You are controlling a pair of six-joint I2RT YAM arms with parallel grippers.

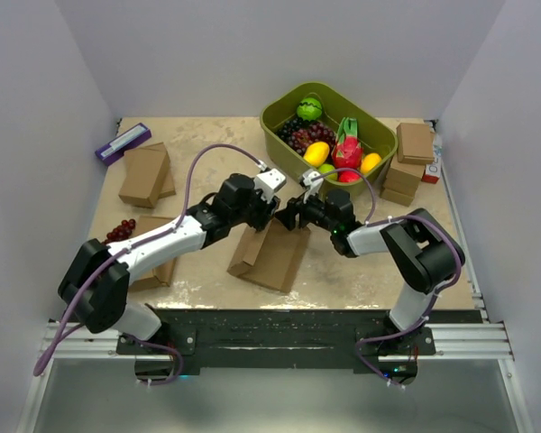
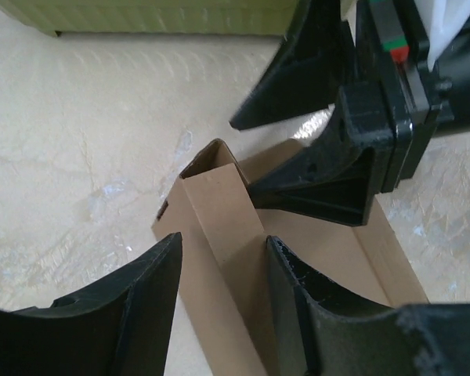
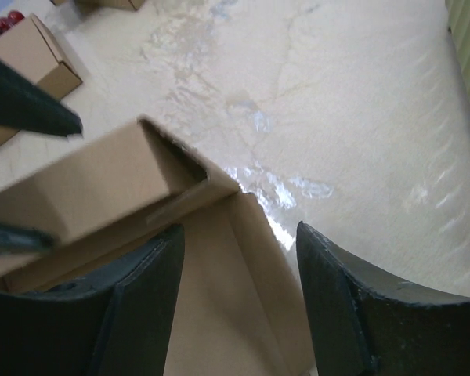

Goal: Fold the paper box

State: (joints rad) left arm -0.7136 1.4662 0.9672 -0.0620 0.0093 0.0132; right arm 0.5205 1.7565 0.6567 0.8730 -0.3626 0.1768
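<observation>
The paper box (image 1: 272, 257) lies mid-table as a brown cardboard sheet, with one long side wall folded up along its left edge. My left gripper (image 1: 269, 215) is open. In the left wrist view its jaws (image 2: 223, 258) straddle that raised wall (image 2: 219, 211), and the right finger (image 2: 313, 305) is close against it. My right gripper (image 1: 294, 216) is open too. In the right wrist view it (image 3: 239, 251) hovers over the box's flat panel (image 3: 219, 313) near the far corner, beside the raised wall (image 3: 94, 188). The two grippers nearly meet over the box's far end.
An olive-green tub (image 1: 379, 135) of fruit stands at the back right. Small thick cardboard boxes sit at the left (image 1: 144, 176) and at the right (image 1: 406, 167). Another box (image 1: 158, 271) lies under my left arm. Grapes (image 1: 120, 230) and a purple item (image 1: 122, 142) lie at the left.
</observation>
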